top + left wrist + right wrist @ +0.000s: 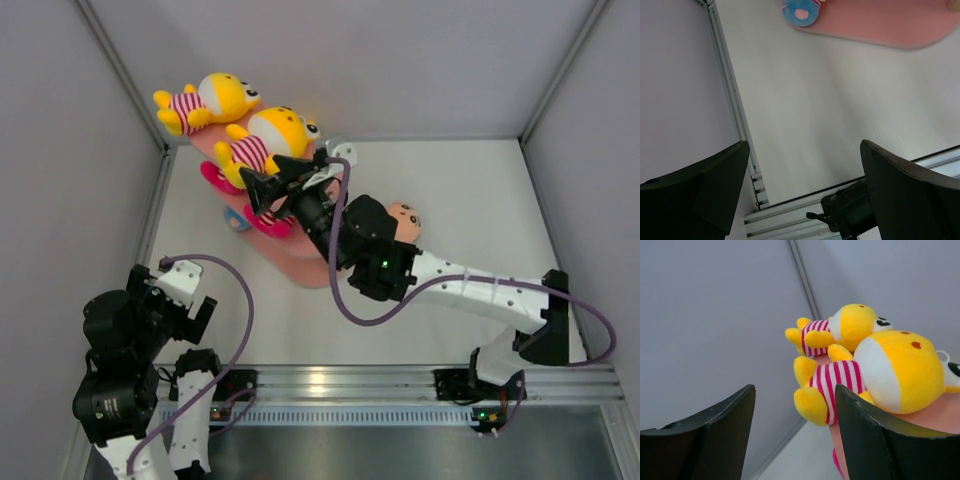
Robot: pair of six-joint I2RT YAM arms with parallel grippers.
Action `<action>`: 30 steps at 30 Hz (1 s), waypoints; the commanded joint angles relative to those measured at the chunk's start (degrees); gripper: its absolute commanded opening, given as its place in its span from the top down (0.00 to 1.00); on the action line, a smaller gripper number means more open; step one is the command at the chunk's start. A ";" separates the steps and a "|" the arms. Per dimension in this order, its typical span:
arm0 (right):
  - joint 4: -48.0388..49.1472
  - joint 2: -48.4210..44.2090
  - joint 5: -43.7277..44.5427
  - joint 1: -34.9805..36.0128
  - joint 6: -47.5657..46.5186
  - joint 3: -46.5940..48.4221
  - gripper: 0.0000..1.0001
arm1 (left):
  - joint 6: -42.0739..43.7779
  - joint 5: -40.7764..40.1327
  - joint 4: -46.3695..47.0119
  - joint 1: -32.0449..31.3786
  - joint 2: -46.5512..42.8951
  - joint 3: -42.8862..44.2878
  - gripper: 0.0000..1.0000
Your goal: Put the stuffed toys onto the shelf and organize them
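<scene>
right gripper (258, 192), fingers apart and empty, hangs beside two yellow toys (900, 370) at upper left (paired by colour, i judge) atop the shelf (303, 266).

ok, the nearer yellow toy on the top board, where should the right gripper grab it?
Probably its striped middle: narrowest part, while the head looks too wide for the open right gripper. The nearer yellow toy lies on the top board, side-on to the gripper, so come in at the striped middle, one finger each side.
</scene>
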 commanded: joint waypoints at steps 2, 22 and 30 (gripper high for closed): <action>-12.26 -5.77 -15.26 -7.38 8.49 2.57 0.35 | -0.14 0.26 2.70 -0.19 -0.88 -0.48 0.02; -38.13 -12.91 -51.49 -64.97 20.66 -17.02 0.32 | -1.02 -1.33 3.49 -0.02 -1.59 -7.15 0.02; -34.81 -3.67 -47.27 -65.60 19.85 -26.23 0.29 | -0.67 -2.03 4.81 0.07 -0.89 -9.18 0.02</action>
